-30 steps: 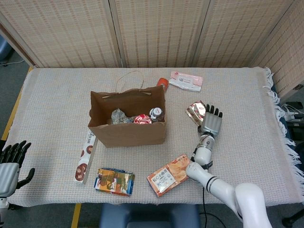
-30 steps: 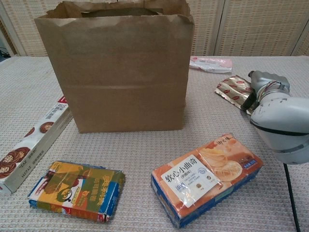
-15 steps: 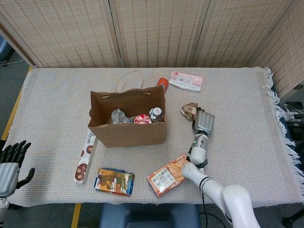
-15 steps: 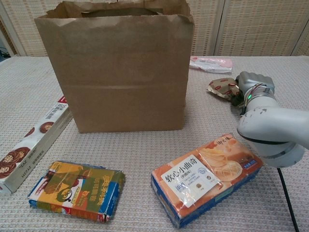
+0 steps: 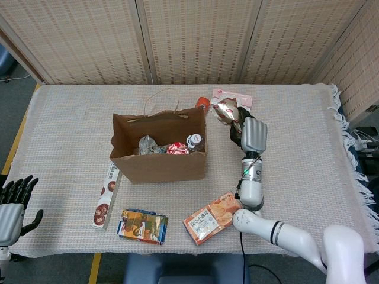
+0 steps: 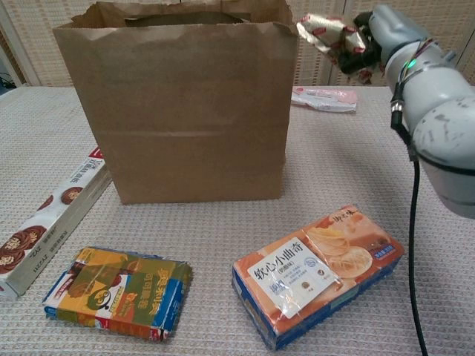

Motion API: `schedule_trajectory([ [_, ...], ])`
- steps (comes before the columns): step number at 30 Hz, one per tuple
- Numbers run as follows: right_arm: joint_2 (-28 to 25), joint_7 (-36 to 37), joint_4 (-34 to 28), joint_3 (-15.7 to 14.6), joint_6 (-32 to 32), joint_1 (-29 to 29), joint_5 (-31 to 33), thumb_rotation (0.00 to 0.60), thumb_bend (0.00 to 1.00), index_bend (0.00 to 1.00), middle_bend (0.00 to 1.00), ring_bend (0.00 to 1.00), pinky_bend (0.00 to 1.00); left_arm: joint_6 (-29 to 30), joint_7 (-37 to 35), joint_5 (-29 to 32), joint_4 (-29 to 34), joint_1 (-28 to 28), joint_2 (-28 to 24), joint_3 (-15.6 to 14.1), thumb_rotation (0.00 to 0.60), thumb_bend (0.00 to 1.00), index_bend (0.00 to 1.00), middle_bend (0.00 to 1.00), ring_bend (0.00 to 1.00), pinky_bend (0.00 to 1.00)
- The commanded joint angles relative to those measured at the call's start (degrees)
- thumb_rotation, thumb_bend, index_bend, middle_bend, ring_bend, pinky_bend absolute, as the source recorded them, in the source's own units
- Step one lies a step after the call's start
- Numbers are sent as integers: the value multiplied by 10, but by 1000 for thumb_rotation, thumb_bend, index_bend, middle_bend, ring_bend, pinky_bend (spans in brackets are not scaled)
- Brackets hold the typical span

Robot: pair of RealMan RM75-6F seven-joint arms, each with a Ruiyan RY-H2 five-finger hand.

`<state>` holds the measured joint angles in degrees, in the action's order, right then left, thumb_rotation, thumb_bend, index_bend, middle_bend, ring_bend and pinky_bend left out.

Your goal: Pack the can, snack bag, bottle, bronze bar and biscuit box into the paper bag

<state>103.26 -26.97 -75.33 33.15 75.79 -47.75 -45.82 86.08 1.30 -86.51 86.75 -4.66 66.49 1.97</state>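
Nearest the front edge of the cloth-covered bench (image 5: 71, 112) lie a flat blue-and-orange printed packet (image 6: 119, 291) on the left and the orange biscuit box with a blue base (image 6: 318, 270) on the right, both flat and untouched. The biscuit box is one of the task's things, so it is not yet packed. Over the near left corner the left hand (image 5: 13, 206) hangs above the bench, its fingers apart and holding nothing. A long white box with brown round biscuits printed on it (image 6: 46, 219) lies just left of the brown paper bag (image 6: 182, 111).

The bag stands upright and open. From above, a red-topped can (image 5: 176, 148), a dark-capped bottle (image 5: 195, 142) and a crumpled silvery wrapper (image 5: 147, 144) show inside.

To the bag's right the right hand (image 5: 253, 134) is raised above the bench, its fingers clenched round a crinkled bronze foil bar with red marks (image 6: 332, 38), held about level with the bag's rim and just outside its right edge. The step in hand looks like carrying the bar to the bag; the next move calls for shifting it left over the opening, clear of the rim, before letting go.

Furthest back a pink-and-white flat pack (image 5: 232, 94) lies on the bench behind the raised bar.
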Motion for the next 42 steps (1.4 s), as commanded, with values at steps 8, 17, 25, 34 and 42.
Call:
schedule_trajectory([
  [8,-164,-67,-332,43,107,33,-83,600,485,645,566,575,674,3,12,3,2,1,3,2,600,394,46,0,0,0],
  [17,-99,-157,-293,15,96,-52,-50,600,485,634,566,569,674,2,9,4,2,1,3,2,600,394,46,0,0,0],
  [25,-20,-184,-211,14,85,-127,-27,600,485,630,566,566,674,-1,1,4,2,0,0,2,600,394,46,0,0,0],
  [34,14,-249,-192,5,64,-162,52,600,387,409,495,385,501,-4,-10,1,0,-1,-3,0,600,394,46,0,0,0],
  [42,-15,-275,-234,15,57,-158,114,600,90,0,136,39,207,-4,-8,1,0,-1,-3,0,600,392,46,0,0,0],
])
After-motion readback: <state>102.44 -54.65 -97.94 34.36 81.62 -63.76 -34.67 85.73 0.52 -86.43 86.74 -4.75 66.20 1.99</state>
